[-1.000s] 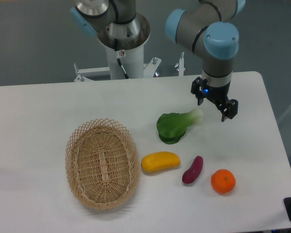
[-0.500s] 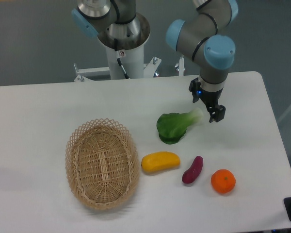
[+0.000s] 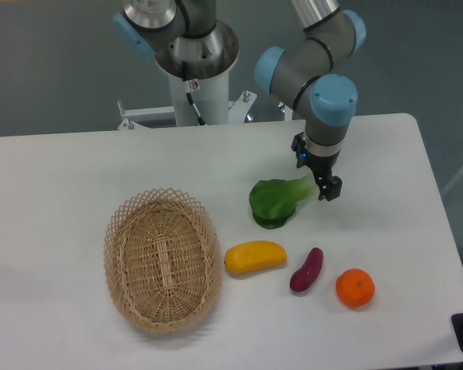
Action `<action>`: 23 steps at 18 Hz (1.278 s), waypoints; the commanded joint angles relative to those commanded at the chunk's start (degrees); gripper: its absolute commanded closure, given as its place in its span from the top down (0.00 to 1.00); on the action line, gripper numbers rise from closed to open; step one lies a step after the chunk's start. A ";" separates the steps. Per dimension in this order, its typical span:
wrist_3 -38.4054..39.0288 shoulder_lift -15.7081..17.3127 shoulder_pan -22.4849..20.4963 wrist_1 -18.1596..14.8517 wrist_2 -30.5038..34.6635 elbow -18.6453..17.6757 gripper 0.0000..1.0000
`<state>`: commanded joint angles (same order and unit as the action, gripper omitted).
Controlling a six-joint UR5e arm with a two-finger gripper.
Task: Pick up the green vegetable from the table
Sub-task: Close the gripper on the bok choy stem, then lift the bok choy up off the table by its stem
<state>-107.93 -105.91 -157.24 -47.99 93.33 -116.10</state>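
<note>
Over the last second the arm swung left, so the end effector point(image 3: 319, 179) went from hanging right of the green vegetable point(image 3: 276, 201) to sitting right over its pale stem tip. You can still see its two spread fingers now, but at this angle I honestly can't tell whether it touches the stem at all. A small blue light glows on its left side.

That green vegetable lies on the surface point(image 3: 77, 169) right of center, dark leaf toward the lower left, whitish stem pointing up-right under the end effector. It hasn't budged between frames.

Below it, lower center of the frame, is a yellow oblong piece point(image 3: 255, 257). Just right of that, a small purple piece point(image 3: 306, 270) lies tilted, and further right near the lower right sits an orange point(image 3: 355, 287). None of them touch each other.

Off to the left, well apart from everything, is an oval wicker basket point(image 3: 162, 259). The arm's base point(image 3: 194, 73) stands behind the surface at top center.
</note>
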 joint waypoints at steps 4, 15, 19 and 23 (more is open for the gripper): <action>0.97 -0.09 -0.09 0.44 0.18 -2.02 1.00; 1.49 0.00 -0.44 3.25 -0.17 -2.03 0.46; 1.58 0.09 -0.70 3.25 -0.26 -1.68 0.32; 1.58 0.26 -0.79 3.25 -0.26 -1.32 0.29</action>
<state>-106.35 -105.65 -158.03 -44.74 93.08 -117.42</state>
